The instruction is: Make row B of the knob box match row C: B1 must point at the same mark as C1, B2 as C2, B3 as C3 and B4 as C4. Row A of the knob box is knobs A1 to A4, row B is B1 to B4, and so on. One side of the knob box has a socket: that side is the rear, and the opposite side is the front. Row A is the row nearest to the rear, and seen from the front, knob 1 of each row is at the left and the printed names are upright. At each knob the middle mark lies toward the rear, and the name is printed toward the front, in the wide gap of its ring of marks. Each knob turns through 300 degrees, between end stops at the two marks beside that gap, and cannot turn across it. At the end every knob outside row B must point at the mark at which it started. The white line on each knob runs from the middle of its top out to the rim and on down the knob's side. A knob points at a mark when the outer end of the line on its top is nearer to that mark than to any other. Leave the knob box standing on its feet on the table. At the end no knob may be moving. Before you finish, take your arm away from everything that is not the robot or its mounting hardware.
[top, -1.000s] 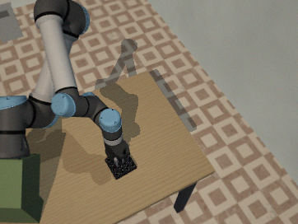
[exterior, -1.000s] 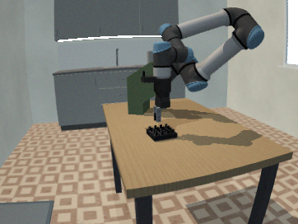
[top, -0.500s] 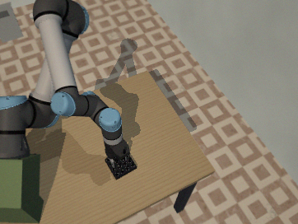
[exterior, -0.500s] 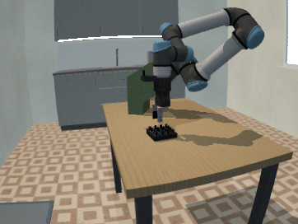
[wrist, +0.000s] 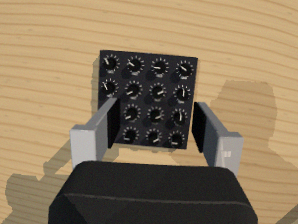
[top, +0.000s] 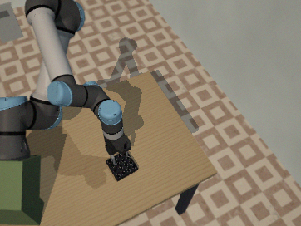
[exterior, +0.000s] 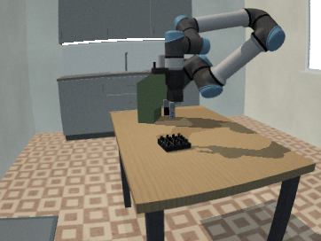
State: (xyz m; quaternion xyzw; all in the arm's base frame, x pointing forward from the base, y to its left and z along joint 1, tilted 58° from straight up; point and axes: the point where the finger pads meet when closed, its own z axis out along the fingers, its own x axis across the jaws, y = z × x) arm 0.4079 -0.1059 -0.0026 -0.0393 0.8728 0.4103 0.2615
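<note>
- We see a wooden table (top: 166, 166) (exterior: 213, 173) (wrist: 250, 30) with pale brown grain and dark legs.
- On its top we find the black knob box (top: 132, 171) (exterior: 175, 149) (wrist: 149, 56), knobs facing up.
- We see shadows across the wood beside the box.
- Below, we see a floor (top: 233, 166) (exterior: 89, 177) patterned in brown and cream squares, under the table's legs.

Exterior view: grey cupboards (exterior: 84, 106) on floor past desk's far left corner, more cupboards (exterior: 104, 19) higher up. Thin tap (exterior: 126, 62) beyond far edge. Bright window (exterior: 315, 35) beyond right edge. Brown-and-cream floor (top: 233, 125) (exterior: 35, 177) around desk's edges.
</note>
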